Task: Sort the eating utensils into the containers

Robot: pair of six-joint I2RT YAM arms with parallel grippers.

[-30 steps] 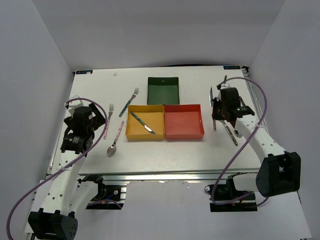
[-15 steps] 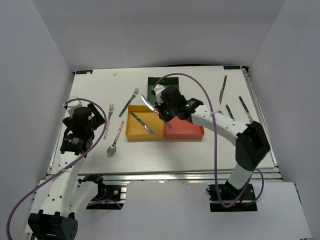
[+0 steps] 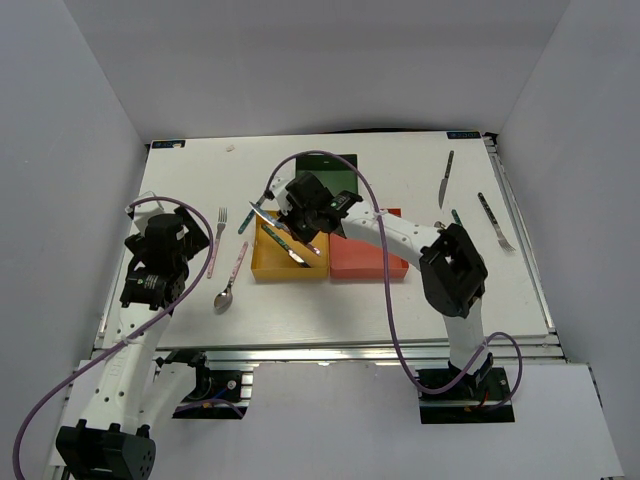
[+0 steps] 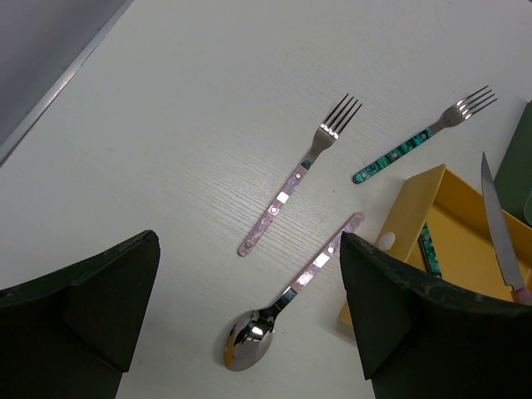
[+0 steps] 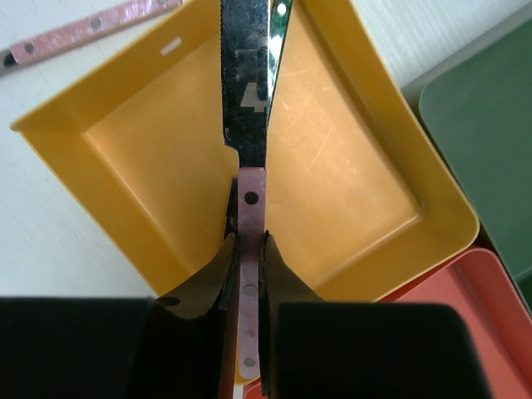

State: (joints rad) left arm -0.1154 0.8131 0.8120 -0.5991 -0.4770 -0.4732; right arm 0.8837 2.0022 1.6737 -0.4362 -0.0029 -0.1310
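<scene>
Cannot see the tip of the pink-handled knife (image 5: 245, 75), cut off at the right wrist view's top edge, nor most of the teal-handled knife (image 5: 280, 25) behind its blade, nor the far part of the red tray (image 3: 357, 263) under the right arm (image 3: 400, 235).

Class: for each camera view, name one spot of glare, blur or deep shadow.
Top external: glare strip along the table's near edge. Left wrist: highlight on the spoon bowl; left tool fingers are dark silhouettes. Right wrist: the knife blade mirrors dark patches; right tool fingers look blurred.
</scene>
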